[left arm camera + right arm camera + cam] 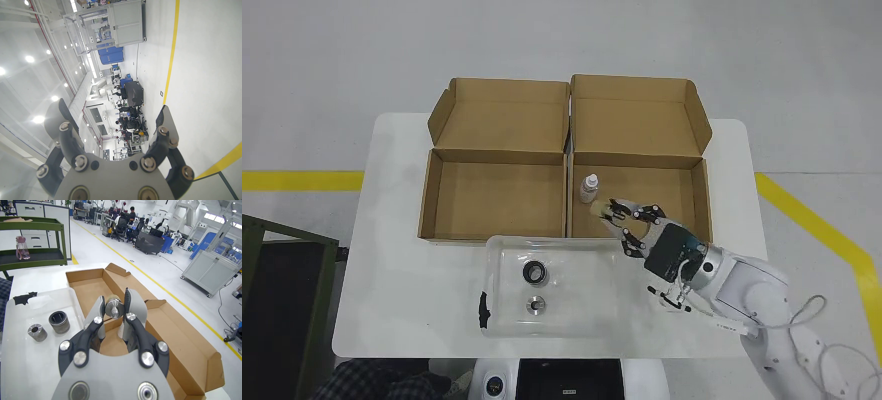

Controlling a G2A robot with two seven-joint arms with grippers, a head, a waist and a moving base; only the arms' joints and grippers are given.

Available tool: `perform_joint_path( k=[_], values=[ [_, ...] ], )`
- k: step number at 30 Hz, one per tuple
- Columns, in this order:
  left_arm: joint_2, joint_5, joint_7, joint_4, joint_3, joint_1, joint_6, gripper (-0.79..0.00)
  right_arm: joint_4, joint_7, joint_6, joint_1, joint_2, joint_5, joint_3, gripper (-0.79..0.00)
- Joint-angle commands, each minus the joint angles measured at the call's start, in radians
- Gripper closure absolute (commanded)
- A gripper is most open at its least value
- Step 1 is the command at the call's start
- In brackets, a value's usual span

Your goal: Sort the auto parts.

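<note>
Here, right hand [114, 298] clamps a metal part [113, 309] above the right box [189, 344], apparently to drop it; left hand [113, 105] gapes wide, idle.

Bright, even overhead light. Ceiling lamps [29, 59] glare at nine o'clock, left wrist view; counter [392, 250] shadows faint.

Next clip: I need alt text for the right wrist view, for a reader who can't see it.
The right claw is shut on a small metal cylinder with a stub shaft, held over an open cardboard box. Beside the box, a clear tray holds a metal bearing and a metal bushing.
</note>
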Motion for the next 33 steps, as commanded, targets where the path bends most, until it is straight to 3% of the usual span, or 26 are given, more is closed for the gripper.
perform_joint_path(
  k=[1, 20, 33],
  values=[
    [0.000, 0.000, 0.000, 0.000, 0.000, 0.000, 0.000, -0.785, 0.000, -0.009, -0.003, 0.008, -0.001, 0.013, -0.001, 0.000],
    [0.000, 0.000, 0.000, 0.000, 0.000, 0.000, 0.000, -0.785, -0.019, -0.049, -0.041, 0.048, -0.009, 0.019, -0.020, 0.000],
    [0.000, 0.000, 0.000, 0.000, 0.000, 0.000, 0.000, -0.785, 0.048, 0.158, -0.200, 0.124, -0.002, -0.055, -0.044, 0.000]
  ],
)
